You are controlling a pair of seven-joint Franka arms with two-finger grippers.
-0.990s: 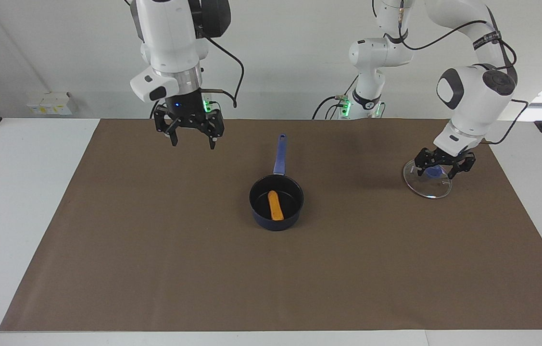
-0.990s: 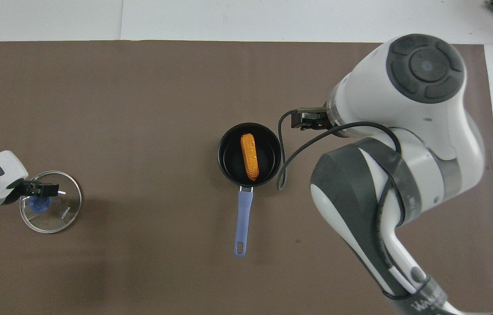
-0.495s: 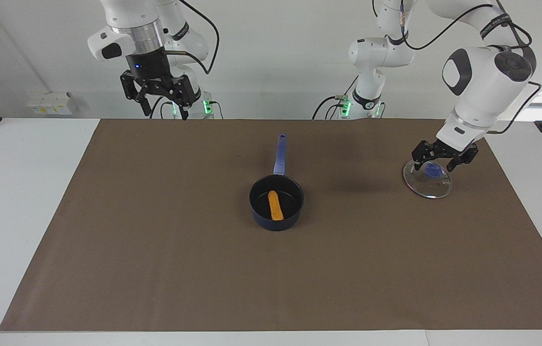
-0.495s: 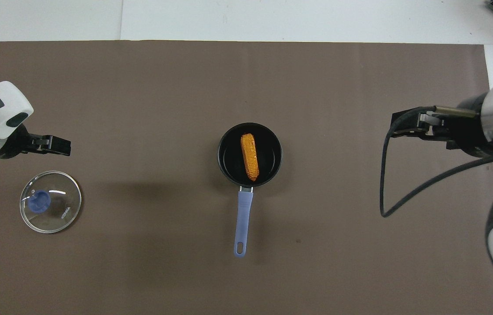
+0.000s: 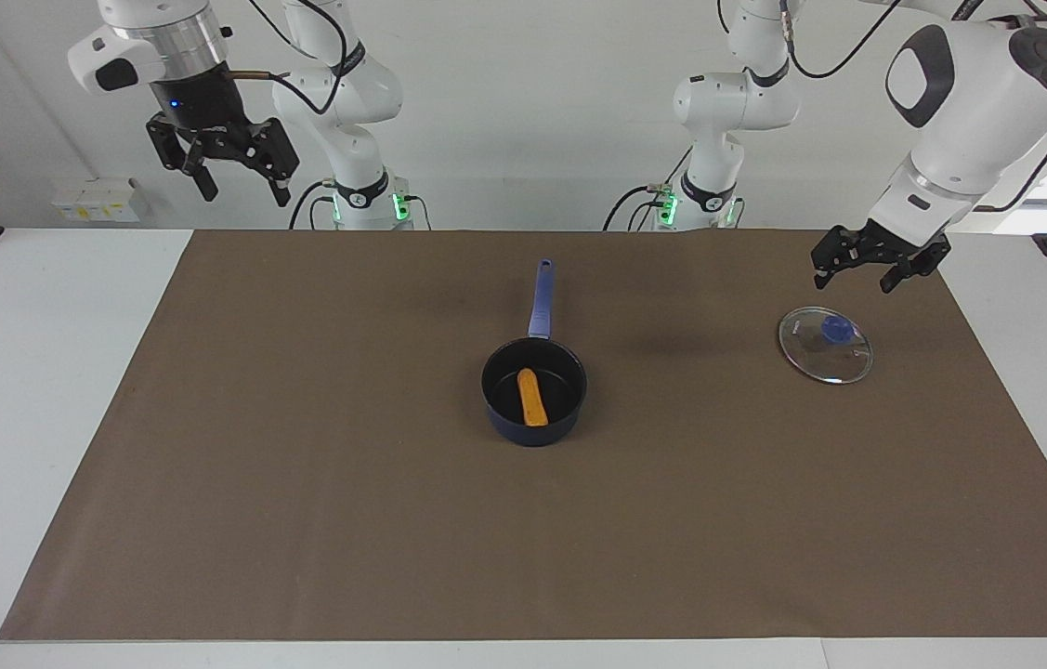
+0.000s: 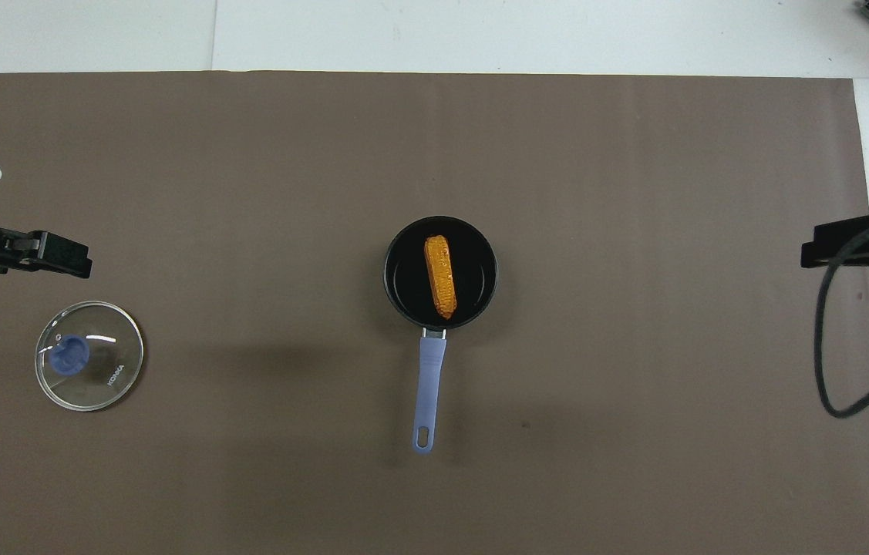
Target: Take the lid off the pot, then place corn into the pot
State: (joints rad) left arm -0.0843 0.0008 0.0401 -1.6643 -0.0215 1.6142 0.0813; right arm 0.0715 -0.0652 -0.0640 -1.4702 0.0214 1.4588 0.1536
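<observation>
The dark blue pot (image 5: pixel 534 391) stands open in the middle of the brown mat, its blue handle (image 5: pixel 541 297) toward the robots; it also shows in the overhead view (image 6: pixel 440 271). The corn (image 5: pixel 532 397) lies inside it, seen from above as well (image 6: pixel 439 276). The glass lid (image 5: pixel 825 345) with its blue knob lies flat on the mat at the left arm's end, also in the overhead view (image 6: pixel 89 355). My left gripper (image 5: pixel 869 273) is open and empty, raised over the mat beside the lid. My right gripper (image 5: pixel 240 184) is open and empty, high over the right arm's end.
The brown mat (image 5: pixel 300 483) covers most of the white table (image 5: pixel 40 372). A small white box (image 5: pixel 96 200) sits at the table's edge at the right arm's end. A black cable (image 6: pixel 827 339) hangs from the right arm.
My left gripper has risen away from the lid's knob. My right gripper has lifted and swung out toward the right arm's end. Pot, corn and lid stayed put.
</observation>
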